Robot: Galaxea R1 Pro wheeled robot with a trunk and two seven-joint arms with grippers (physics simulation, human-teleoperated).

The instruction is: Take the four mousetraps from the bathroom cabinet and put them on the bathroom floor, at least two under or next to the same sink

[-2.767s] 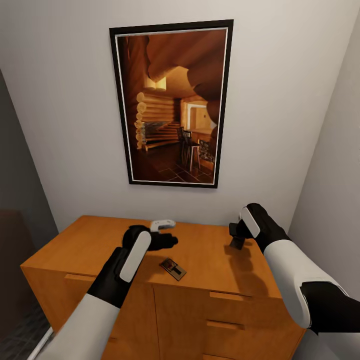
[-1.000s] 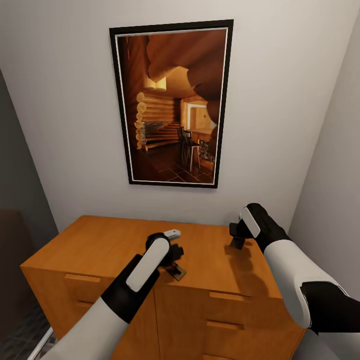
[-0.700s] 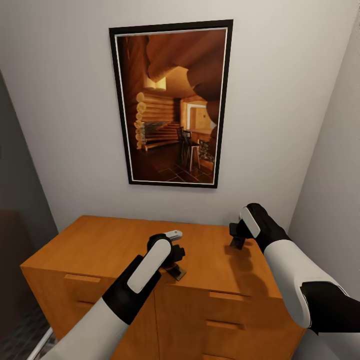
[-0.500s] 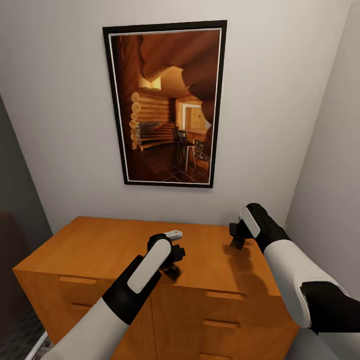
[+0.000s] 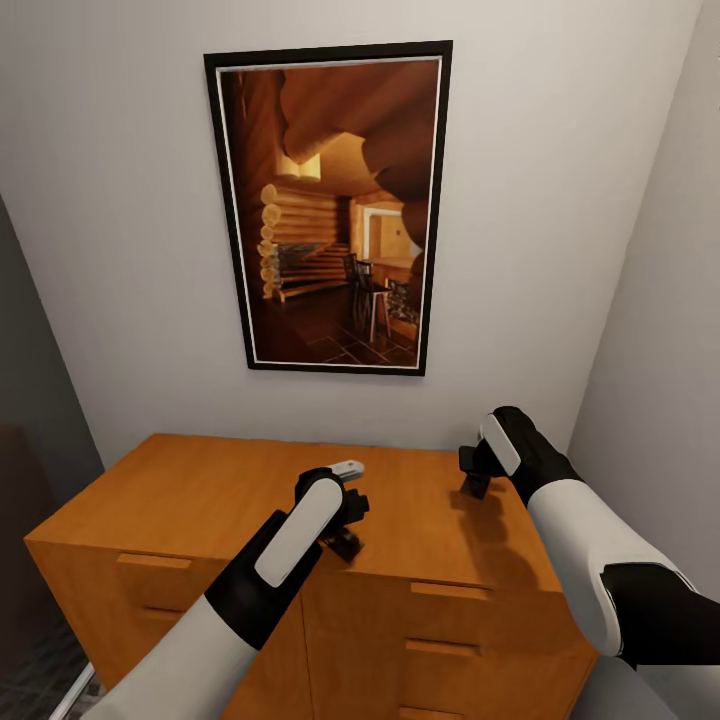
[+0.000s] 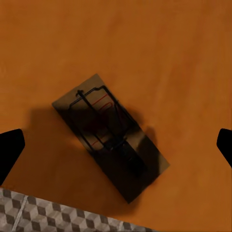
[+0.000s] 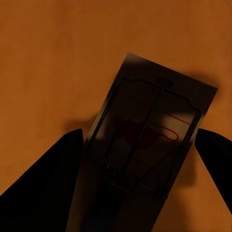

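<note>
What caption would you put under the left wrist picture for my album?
A mousetrap lies flat on the orange cabinet top, between the wide-open jaws of the left gripper.

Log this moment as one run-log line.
left hand: open over mousetrap | right hand: shut on second mousetrap | cabinet

Both arms reach forward, forearms white, wrists black. The left gripper (image 5: 345, 530) points down, its fingers (image 6: 9, 150) spread wide. The right gripper (image 5: 474, 484) also points down, fingers (image 7: 48, 188) closed against the edges of a mousetrap (image 7: 150, 140).
</note>
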